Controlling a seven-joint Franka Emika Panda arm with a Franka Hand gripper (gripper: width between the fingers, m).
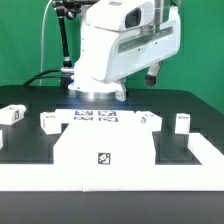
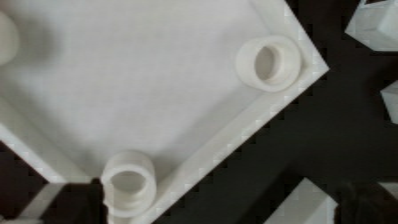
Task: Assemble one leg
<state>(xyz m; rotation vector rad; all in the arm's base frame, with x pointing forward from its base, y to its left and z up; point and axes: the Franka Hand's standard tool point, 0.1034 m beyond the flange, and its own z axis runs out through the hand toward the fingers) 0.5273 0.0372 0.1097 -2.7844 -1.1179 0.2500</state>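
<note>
Exterior view, reading across from its left with the white panel [image 1: 80, 150] as my dial centre. The first leg [image 1: 11, 115] lies on the black table [image 1: 25, 145] out at about 10 o'clock, well apart from the panel. The second leg [image 1: 48, 122] sits at roughly 11 o'clock, just beside the end of the marker board [image 1: 95, 122]. The board runs across at 12 o'clock, between the panel and the arm's base [image 1: 97, 92].

The panel lies flat with a square tag [image 1: 103, 157] on its front side. At 1 o'clock is the third leg [image 1: 150, 120], close to the board's other end, and at 2 o'clock is the fourth leg [image 1: 182, 122]. All four legs rest loose on the table, none touching the panel.

Above the third leg, the gripper [image 1: 153, 73] hangs under the white arm body as a small dark shape. Its jaws are parted wide and hold nothing.

Wrist view looks onto one corner of the panel. I see a raised round collar [image 2: 270, 62] near its edge and a second collar [image 2: 128, 180] further along. A white piece [image 2: 386, 100] beyond the panel's edge may be one of the legs, but it is too cropped to be sure.
</note>
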